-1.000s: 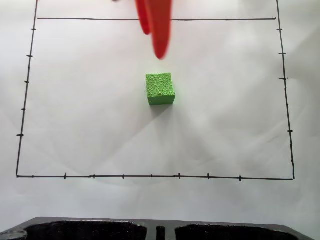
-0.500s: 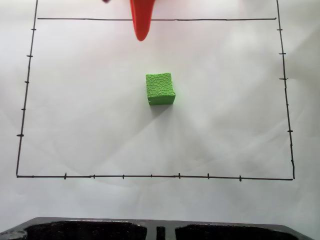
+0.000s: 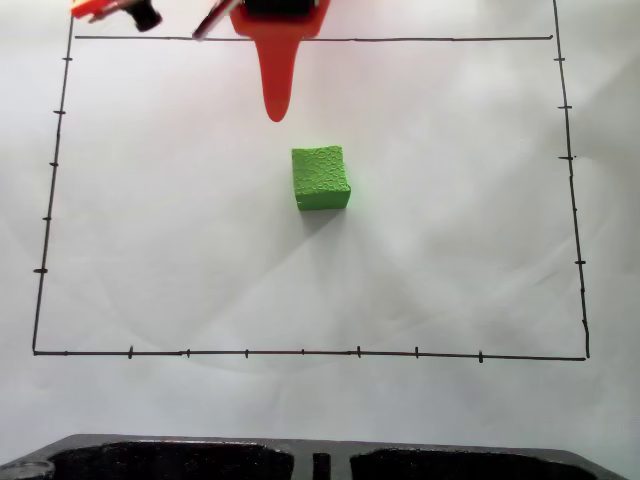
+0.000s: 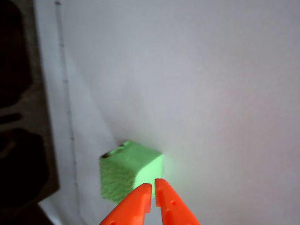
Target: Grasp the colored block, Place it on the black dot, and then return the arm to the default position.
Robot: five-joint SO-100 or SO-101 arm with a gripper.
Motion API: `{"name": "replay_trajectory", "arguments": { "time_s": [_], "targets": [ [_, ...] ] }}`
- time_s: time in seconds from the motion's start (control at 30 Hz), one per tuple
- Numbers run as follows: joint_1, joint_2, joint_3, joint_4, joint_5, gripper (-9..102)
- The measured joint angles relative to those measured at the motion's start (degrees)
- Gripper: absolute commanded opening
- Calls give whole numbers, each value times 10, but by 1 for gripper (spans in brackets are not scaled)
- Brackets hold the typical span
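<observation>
The orange fingers are pressed together with nothing between them; in the wrist view their two tips meet at a hairline seam. The green block sits on the white paper, ahead of the fingertips and apart from them, with bare paper between in the fixed view. In the wrist view the tips overlap the block's near edge, though that looks like perspective rather than contact.

No black dot shows anywhere on the open paper, so the block most likely rests squarely over it, which would explain why it sits alone near the middle of the drawn frame (the dot is said to be smaller than the block's face). With the fingers empty and clear of the block, placing looks done and the arm seems bound for its rest pose.

The worktop is covered by a white paper sheet ruled with a thin black border and tick marks. A dark moulded tray edge lies beyond the block, on the far side from the fingers. The light is soft, and the block's shadow is faint.
</observation>
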State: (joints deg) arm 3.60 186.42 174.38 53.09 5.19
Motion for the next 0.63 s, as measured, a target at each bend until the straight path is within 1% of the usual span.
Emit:
{"name": "replay_trajectory", "arguments": {
  "time_s": [0.63],
  "targets": [
    [5,0,0,0,4,0]
  ]
}}
